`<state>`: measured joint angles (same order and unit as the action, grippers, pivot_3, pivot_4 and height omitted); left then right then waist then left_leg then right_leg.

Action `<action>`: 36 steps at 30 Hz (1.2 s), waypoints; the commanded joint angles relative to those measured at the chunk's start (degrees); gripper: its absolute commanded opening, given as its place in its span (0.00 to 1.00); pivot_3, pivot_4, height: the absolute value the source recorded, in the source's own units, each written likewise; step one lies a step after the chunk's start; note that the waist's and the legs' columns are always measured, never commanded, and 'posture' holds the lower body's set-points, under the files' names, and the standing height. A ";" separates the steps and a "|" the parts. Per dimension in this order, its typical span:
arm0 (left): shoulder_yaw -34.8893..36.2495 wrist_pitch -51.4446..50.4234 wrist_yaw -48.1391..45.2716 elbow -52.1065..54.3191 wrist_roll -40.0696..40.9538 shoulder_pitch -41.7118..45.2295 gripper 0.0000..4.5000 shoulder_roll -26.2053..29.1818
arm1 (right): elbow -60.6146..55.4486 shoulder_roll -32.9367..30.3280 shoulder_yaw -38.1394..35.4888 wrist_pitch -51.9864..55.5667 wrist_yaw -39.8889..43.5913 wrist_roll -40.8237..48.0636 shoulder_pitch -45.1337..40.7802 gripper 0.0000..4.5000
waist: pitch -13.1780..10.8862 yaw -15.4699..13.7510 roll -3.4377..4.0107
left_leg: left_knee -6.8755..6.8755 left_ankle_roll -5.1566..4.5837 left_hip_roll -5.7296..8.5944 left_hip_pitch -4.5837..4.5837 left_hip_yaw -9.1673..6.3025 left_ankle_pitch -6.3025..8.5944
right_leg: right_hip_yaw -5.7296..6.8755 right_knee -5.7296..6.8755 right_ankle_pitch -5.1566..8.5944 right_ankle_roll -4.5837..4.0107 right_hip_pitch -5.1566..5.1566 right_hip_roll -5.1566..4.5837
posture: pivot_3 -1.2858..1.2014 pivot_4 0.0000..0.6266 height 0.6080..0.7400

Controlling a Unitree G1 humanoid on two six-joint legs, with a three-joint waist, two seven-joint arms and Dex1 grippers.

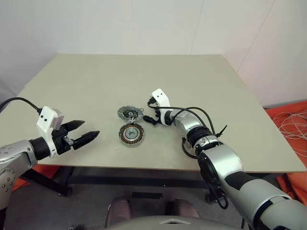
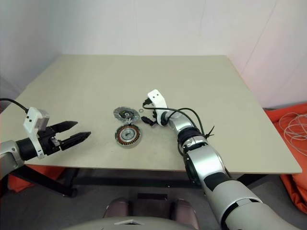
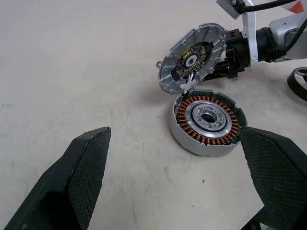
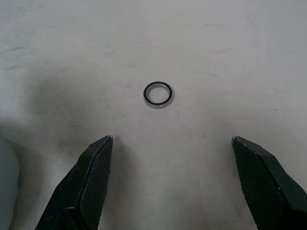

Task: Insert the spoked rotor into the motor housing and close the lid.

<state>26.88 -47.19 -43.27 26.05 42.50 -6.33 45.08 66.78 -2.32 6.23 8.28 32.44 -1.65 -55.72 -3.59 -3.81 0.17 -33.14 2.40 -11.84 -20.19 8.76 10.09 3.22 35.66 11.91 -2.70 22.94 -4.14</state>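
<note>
The motor housing (image 1: 131, 133), a silver disc with a copper winding ring, lies on the table near the front edge. Just behind it the lid (image 3: 192, 60), a grey finned disc with a dark centre, stands tilted with its low edge by the housing (image 3: 208, 120). My right gripper (image 1: 152, 113) is open right of the lid, low over the table, with nothing between its fingers (image 4: 91, 177). My left gripper (image 1: 91, 127) hovers open and empty left of the housing. The spoked rotor is partly in view by my right forearm.
A tiny thin ring (image 4: 158, 95) lies on the table just ahead of the right gripper. Black cables (image 1: 201, 115) loop along the right forearm. The beige table (image 1: 86, 81) stretches bare behind and to both sides. Orange material (image 1: 292, 120) lies on the floor at right.
</note>
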 commanded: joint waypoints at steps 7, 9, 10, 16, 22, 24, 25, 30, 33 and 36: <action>1.30 1.86 -0.29 0.66 0.12 0.37 1.00 0.81 | -8.29 -2.17 0.29 1.91 5.24 0.25 1.76 0.99 | 0.00 -0.08 0.00 | 0.00 0.00 0.00 -0.02 0.00 0.00 | 0.00 -0.01 0.01 0.00 0.00 0.00 | 0.52 0.00 1.00; 1.35 1.89 -0.27 0.60 0.14 0.37 1.00 0.82 | -11.56 -2.86 0.41 2.65 6.58 0.58 2.94 0.99 | -0.01 -0.09 0.00 | 0.00 0.00 0.00 -0.02 0.00 0.00 | 0.00 -0.01 0.01 0.00 0.00 0.00 | 0.52 0.00 1.00; 1.33 1.90 -0.26 0.56 0.13 0.39 1.00 0.82 | -12.89 -3.12 0.44 3.17 6.96 0.69 3.41 0.99 | 0.00 -0.09 -0.01 | 0.00 0.00 0.00 -0.02 0.00 0.00 | 0.00 -0.01 0.01 0.00 0.01 0.00 | 0.52 0.00 1.00; 0.90 2.15 -0.33 0.36 0.07 0.44 1.00 0.70 | -20.40 -4.61 0.49 5.74 8.83 1.19 6.19 0.99 | 0.00 -0.11 -0.02 | 0.00 0.00 0.00 0.00 0.00 0.00 | 0.00 -0.01 0.02 0.01 0.00 0.00 | 0.52 0.00 1.00; 0.44 2.31 -0.36 0.13 0.03 0.82 1.00 0.80 | -25.56 -5.93 0.72 7.96 10.05 1.33 8.32 0.99 | 0.00 -0.13 -0.03 | 0.00 0.00 0.01 -0.01 0.00 0.00 | 0.00 -0.02 0.02 0.02 0.00 0.00 | 0.52 0.00 1.00; 0.46 2.33 -0.38 0.02 0.00 0.92 1.00 0.86 | -27.18 -6.42 0.69 8.76 10.47 1.53 8.91 0.99 | 0.00 -0.12 -0.03 | 0.00 0.00 0.01 -0.01 0.00 0.00 | 0.00 -0.03 0.02 0.02 -0.01 0.00 | 0.52 0.00 1.00; 0.43 2.30 -0.34 0.04 0.01 0.96 1.00 0.85 | -27.79 -6.63 0.65 9.05 10.61 1.62 9.11 0.99 | 0.00 -0.12 -0.03 | 0.00 0.00 0.01 -0.01 0.00 0.00 | 0.00 -0.03 0.02 0.02 0.00 0.00 | 0.52 0.00 1.00; 0.27 2.20 -0.29 0.14 0.05 1.04 1.00 0.82 | -29.48 -6.89 0.86 9.91 10.65 1.93 9.87 0.99 | 0.00 -0.10 -0.03 | 0.00 0.01 0.01 0.01 0.00 -0.01 | 0.00 -0.02 0.02 0.02 -0.01 0.00 | 0.52 0.00 1.00; 0.29 2.25 -0.39 0.16 0.09 1.00 1.00 0.80 | -29.71 -6.74 0.99 9.98 10.32 1.96 10.13 0.99 | 0.00 -0.10 -0.04 | 0.00 0.01 0.01 0.01 0.00 0.00 | 0.00 -0.03 0.02 0.02 -0.01 0.00 | 0.52 0.00 1.00; 0.27 2.32 -0.38 0.17 -0.03 0.95 1.00 0.80 | -29.45 -6.74 1.01 9.77 9.97 1.96 10.12 0.99 | 0.00 -0.10 -0.04 | 0.00 0.01 0.01 0.00 0.00 0.00 | 0.00 -0.03 0.02 0.02 -0.01 0.00 | 0.52 0.00 1.00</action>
<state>26.72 -46.07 -43.41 25.46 42.44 -6.10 45.08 39.71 -9.02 7.45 18.33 42.56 -0.51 -44.64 -3.59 -3.90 0.13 -33.14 2.40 -11.82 -20.19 8.76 10.08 3.22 35.63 11.93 -2.68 22.94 -4.14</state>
